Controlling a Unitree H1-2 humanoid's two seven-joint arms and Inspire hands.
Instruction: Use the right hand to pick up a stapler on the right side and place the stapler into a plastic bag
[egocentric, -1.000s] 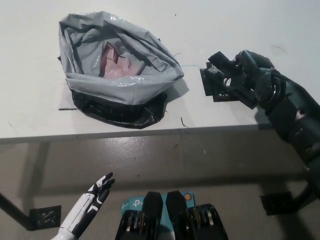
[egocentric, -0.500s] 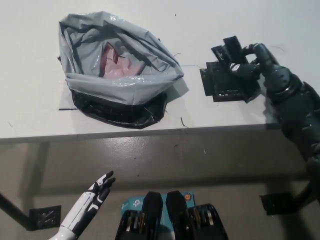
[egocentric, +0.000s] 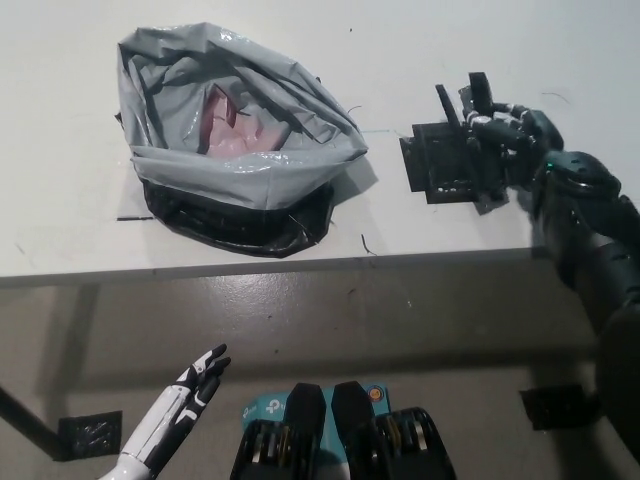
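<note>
Merely a dark, angular stapler (egocentric: 474, 92)

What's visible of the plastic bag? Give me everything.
The plastic bag is crumpled, glossy grey film, with black showing along its near underside. Its mouth is open and faces up, the rim rolled and folded, and a pale pink surface shows inside. It sits slumped on the white table, close to the front edge and to the left of the stapler. Only the table touches it. The right hand is well clear, over at the stapler.

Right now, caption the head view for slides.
Right hand at stapler beside open plastic bag; left hand idle lower left.
</note>
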